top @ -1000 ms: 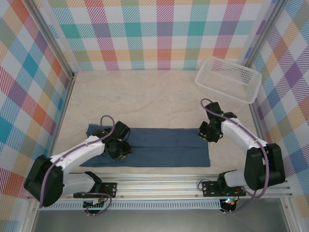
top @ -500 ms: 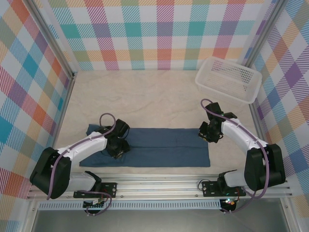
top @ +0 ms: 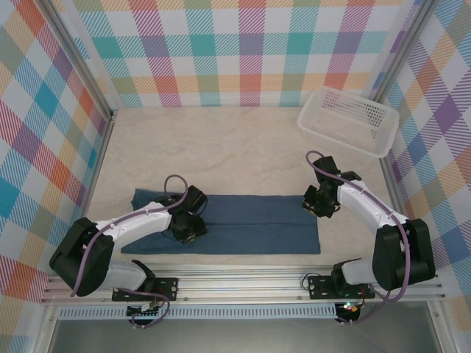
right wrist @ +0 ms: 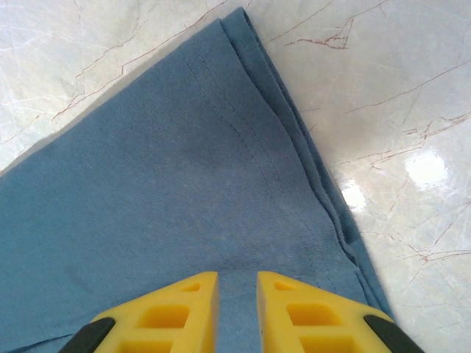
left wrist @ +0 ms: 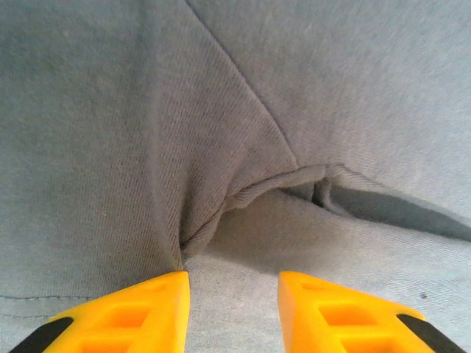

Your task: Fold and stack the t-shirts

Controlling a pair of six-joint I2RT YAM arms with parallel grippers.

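Note:
The dark slate-blue t-shirt (top: 254,224) lies folded into a long flat band across the near part of the table. My left gripper (top: 188,228) is down on its left part. In the left wrist view its yellow jaws (left wrist: 234,276) stand open, tips on the t-shirt (left wrist: 309,95), with a raised crease running off the left tip. My right gripper (top: 319,205) sits at the band's upper right corner. Its jaws (right wrist: 237,276) are narrowly apart over flat fabric (right wrist: 147,191), near the hemmed edge (right wrist: 324,198), and nothing is lifted.
A white perforated basket (top: 338,141) stands at the back right by the checked wall. The pale marble-look tabletop (right wrist: 397,95) borders the shirt's right edge. A metal rail (top: 243,283) runs along the near edge between the arm bases.
My left gripper has slid a little to the right along the shirt and its jaws have widened. The right arm and the shirt's outline have not moved.

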